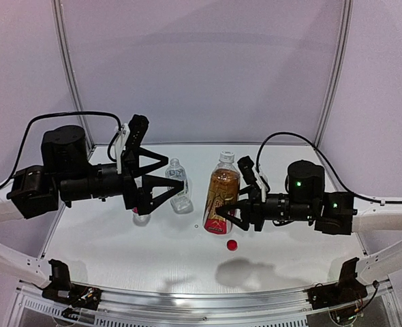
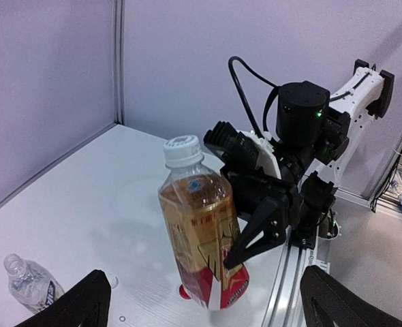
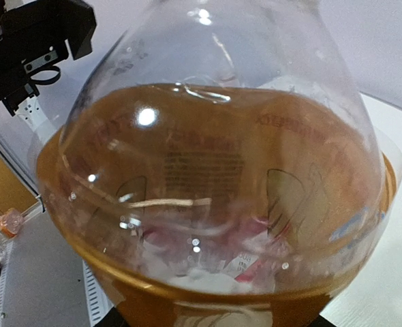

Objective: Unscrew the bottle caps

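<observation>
Amber drink fills the amber bottle (image 1: 223, 194), which is held slightly tilted above the middle of the white tabletop (image 1: 119, 252) with its white cap (image 1: 227, 157) screwed on top. The right arm (image 1: 310, 204) reaches in from the right, and the right jaws are clamped on this bottle's lower body, over the red-and-gold label. The right wrist view is filled with the bottle's wall at very close range. In the left wrist view one black finger (image 2: 259, 231) lies flat against the bottle's side. A loose red cap (image 1: 232, 245) lies on the tabletop just in front of the bottle's base, not touching it. To the left, a clear bottle (image 1: 178, 187) with a pale blue-green label stands near the amber one. Whether its neck carries a cap I cannot tell. The left arm (image 1: 85, 180) stretches in from the left, the left jaws spread wide and gripping nothing, and the clear bottle sits just outside one finger (image 2: 85, 303). Below that arm's wrist a pale thing (image 1: 141, 216) with a touch of red peeks out, too hidden to name.
</observation>
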